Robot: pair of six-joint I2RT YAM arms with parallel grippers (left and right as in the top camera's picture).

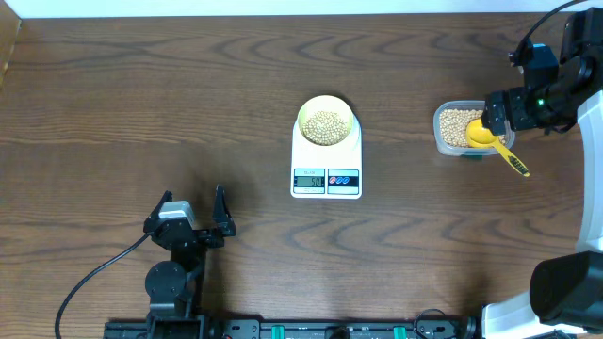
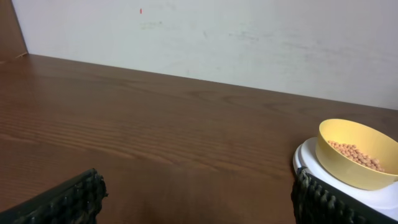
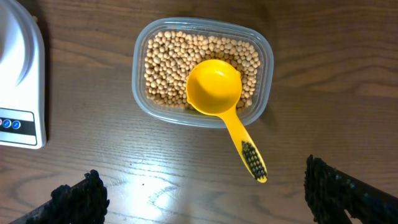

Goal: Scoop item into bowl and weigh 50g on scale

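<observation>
Right pincer (jaws wide) hangs above spoon in tub.

glossy wood-grain table; clear plastic tub; smooth yellow plastic spoon; white plastic scale; matt beans.

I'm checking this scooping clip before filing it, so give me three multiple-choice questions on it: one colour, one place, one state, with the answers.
1. The spoon resting in the tub is: A white; B yellow; C green.
2. The bowl sits: A on the scale; B inside the tub; C out of view.
3. The right gripper is: A shut on the spoon; B shut on the bowl; C open and empty.
Answers: 1 B: head and handle are yellow. 2 A: it stands on the scale's platform. 3 C: its fingers stand wide apart, the spoon lying free.
</observation>
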